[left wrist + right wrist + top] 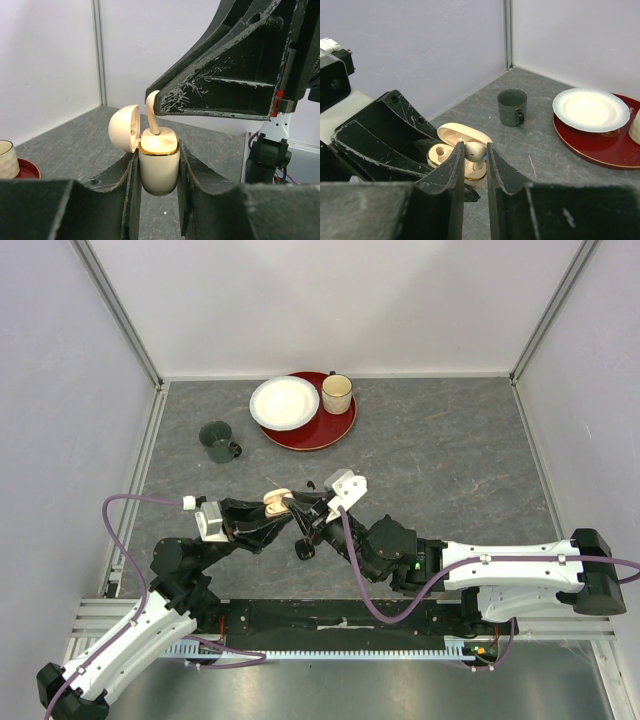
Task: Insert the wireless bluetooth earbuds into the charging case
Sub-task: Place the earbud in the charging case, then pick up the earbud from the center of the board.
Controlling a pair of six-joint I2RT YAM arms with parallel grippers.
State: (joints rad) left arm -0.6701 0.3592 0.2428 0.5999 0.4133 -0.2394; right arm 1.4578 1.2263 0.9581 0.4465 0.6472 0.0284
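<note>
My left gripper [159, 172] is shut on a pinkish-beige charging case [159, 165], upright above the table with its lid [124, 128] open to the left. My right gripper [475, 154] is shut on a pinkish-beige earbud [475, 150], its stem [152, 120] dipping into the case's right slot. In the right wrist view the case [440, 156] shows an empty left slot and its lid [462, 135] lies back behind. In the top view both grippers meet at the case [277, 502] at table centre. The other pinkish-beige earbud is out of view.
A dark green mug [218, 441] stands at the back left. A red tray [340, 430] at the back carries a white plate [284, 402] and a cream cup [337, 393]. A small dark object [304, 551] lies below the grippers. Walls close in the table.
</note>
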